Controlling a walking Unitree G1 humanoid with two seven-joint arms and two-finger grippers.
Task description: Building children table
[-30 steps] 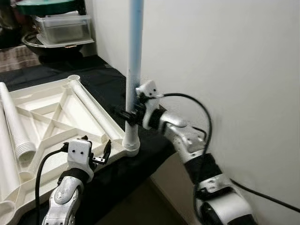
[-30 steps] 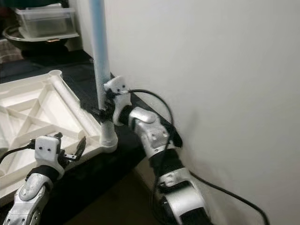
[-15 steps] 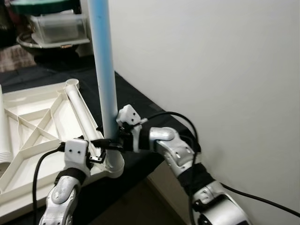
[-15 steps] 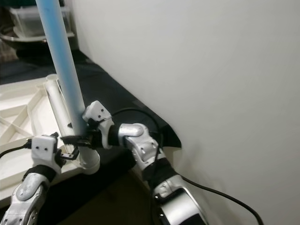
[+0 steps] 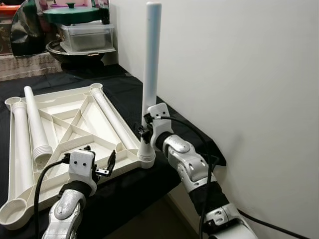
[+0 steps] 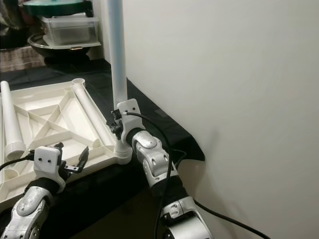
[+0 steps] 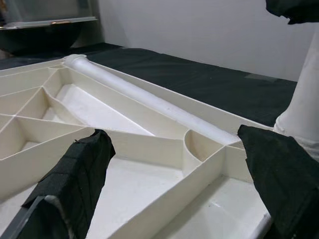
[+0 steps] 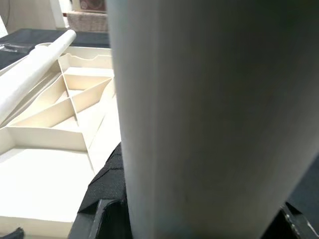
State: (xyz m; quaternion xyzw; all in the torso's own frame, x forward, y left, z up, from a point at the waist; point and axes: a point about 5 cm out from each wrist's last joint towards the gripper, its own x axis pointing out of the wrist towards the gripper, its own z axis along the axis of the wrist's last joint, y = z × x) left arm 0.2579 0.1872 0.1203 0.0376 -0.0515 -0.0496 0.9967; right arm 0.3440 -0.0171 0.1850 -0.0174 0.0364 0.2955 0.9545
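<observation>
1. Upturned white tabletop lies ribs-up on the black-clothed worktop. One table leg stands upright in the corner socket at the panel's 4 o'clock corner, beside the wall.
2. Right tool is clamped on that leg low down, just above the socket.
3. Left tool has its fingers spread, holding nothing, poised over the panel's near edge at 9 o'clock from the socket.
4. Three more legs lie in the panel: one along the right edge, two at the left.
5. Step, as I read it: seating the leg. Keep it plumb, push straight down the axis, no side load.
6. Use the left tool to pin the panel rim so the corner can't lift or slide off the worktop edge.
</observation>
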